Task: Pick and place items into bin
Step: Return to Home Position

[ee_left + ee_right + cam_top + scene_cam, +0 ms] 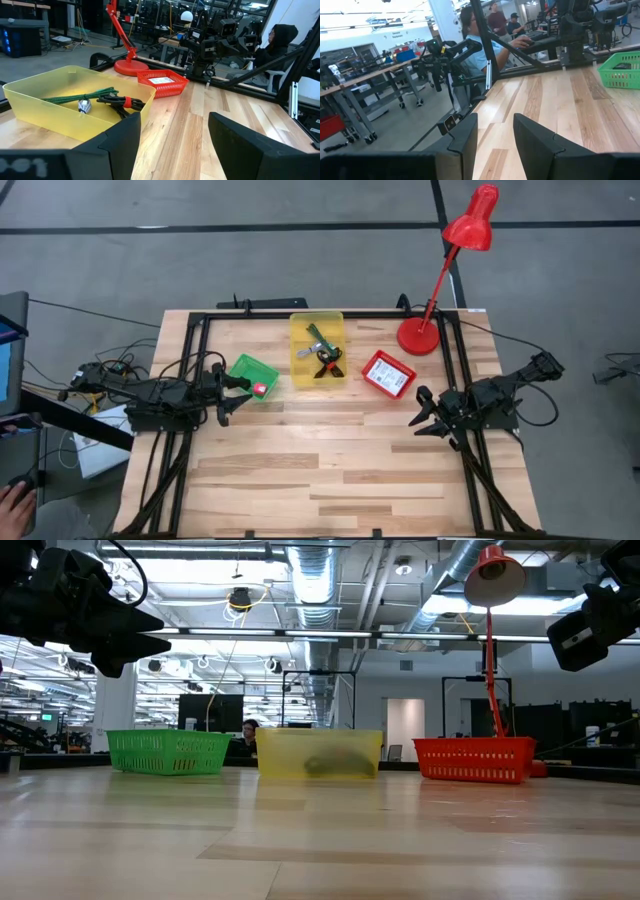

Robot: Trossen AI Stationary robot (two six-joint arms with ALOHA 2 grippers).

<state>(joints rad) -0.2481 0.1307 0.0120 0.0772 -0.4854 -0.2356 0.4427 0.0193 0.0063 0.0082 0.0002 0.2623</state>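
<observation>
Items (322,360) are all sitting in the three bins (297,348) between the left hand (237,398) and right hand (418,409), both hanging empty with fingers apart, so sorting is looking done.

lt: bright, even | src: overhd ceiling strips (330,632) | shadows: soft, faint

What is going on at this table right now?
Nothing is being held. The left gripper hovers open beside the green bin, and the right gripper hovers open near the red bin. The items lie in the bins: cables in the yellow bin, a pink block in the green one, a white card in the red one. Sorting looks finished.
</observation>
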